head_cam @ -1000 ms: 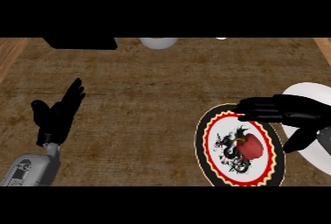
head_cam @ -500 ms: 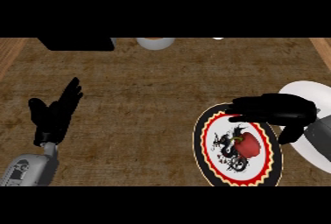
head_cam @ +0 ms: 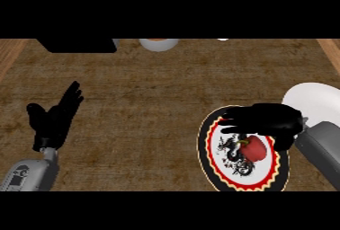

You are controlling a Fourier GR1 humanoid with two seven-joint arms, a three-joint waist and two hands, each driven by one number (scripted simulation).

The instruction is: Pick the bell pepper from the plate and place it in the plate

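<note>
Saw left hand (head_cam: 54, 120) at left, near side, raised over counter (head_cam: 153, 103), fingers straight and spread, holding nothing; grey forearm (head_cam: 30, 173) under it. Noted at far edge, left of ctr, dark box (head_cam: 76, 45) and small round bowl (head_cam: 158, 43) just beside it. Found right of ctr, near side, patterned plate (head_cam: 206, 155) w/ red-and-black rim. Found red bell pepper (head_cam: 256, 151) lying on this plate, approx. in its middle. Saw right hand (head_cam: 266, 122) over plate's far half, partly hiding pepper, fingers stretched to the left and only slightly bent, thumb down at pepper's right side; not closed round pepper, could not tell about contact. Noted white plate (head_cam: 312, 99) further right, far side, beside patterned plate.
</note>
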